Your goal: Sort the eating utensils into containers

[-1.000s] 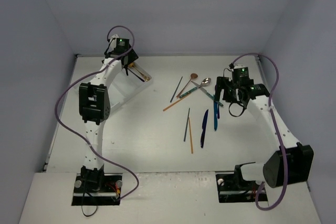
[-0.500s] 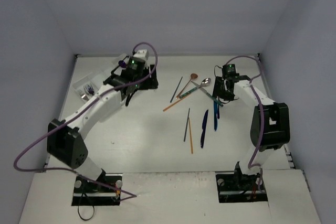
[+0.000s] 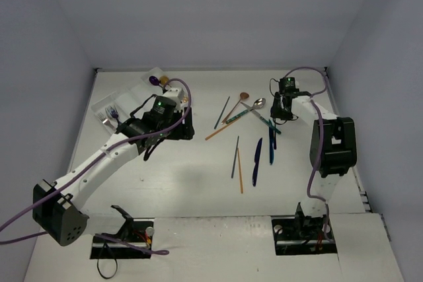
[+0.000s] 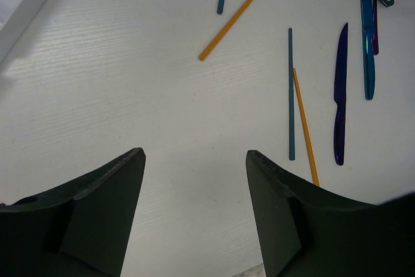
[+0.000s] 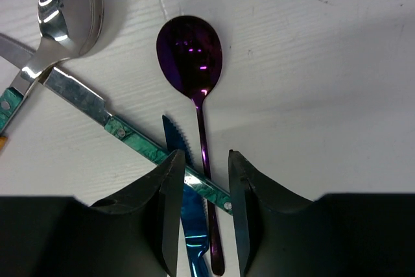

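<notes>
Right end effector: the right end effector (image 5: 205,155) is low over the surface (image 3: 192,163); jaws narrow, one either side of the purple spoon (image 5: 191,56) handle; a sliver of gap shows on each side, so not yet pinching.
Left end effector: the left end effector (image 4: 193,157) stands wide with nothing between its fingers; it hovers over bare surface, short of the loose pile.
Target location: the purple spoon lies flat at the right edge of the pile, bowl pointing away from the wrist; well apart from the tray (image 3: 129,94) at far left.
Handling: likely light, rigid and slick; a polished thin stem may swivel or slide in the pads.
Where to take hold: across the stem just below the bowl, as the jaws are set now; the bowl is too broad and curved.
Neighbours: the blue knife (image 5: 193,238) lies just beside the stem and the teal-handled knife (image 5: 146,144) crosses over the stem; either could be nipped too; the silver spoon (image 5: 68,4) sits clear.
Materials: mirror-glossy coloured metal; the teal handle is marbled with rivets; the surface is matt white with a fine grain.
Tray: translucent white plastic, long compartments; a few utensils already lie inside.
Still loose: a gold chopstick (image 4: 237,14) and a grey-blue chopstick (image 4: 290,95), both slim and straight.
</notes>
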Available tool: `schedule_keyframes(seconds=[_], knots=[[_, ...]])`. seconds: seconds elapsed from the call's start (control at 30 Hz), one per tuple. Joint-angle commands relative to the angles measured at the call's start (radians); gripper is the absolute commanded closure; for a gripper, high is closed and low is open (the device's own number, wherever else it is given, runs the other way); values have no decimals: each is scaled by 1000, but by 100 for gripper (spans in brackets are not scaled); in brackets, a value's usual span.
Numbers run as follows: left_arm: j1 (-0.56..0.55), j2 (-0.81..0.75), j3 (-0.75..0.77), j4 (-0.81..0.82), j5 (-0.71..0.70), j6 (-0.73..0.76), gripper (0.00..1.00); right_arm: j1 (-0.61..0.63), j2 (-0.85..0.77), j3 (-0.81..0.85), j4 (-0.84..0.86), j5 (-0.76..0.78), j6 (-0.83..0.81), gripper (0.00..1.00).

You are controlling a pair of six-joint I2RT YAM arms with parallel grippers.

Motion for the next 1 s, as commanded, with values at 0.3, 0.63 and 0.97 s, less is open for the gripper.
schedule_keyframes(seconds=[0.3,0.63,0.97], knots=[[-9,-14,21,10,15,-22,39,-17,93,65,52,-3,-11,72],[-12,10,24,13,35,-41,39,-30,91,23,56,44,-16,96],[-19,12,81,16,59,-20,39,-43,-84,89,51,262,-143,100]])
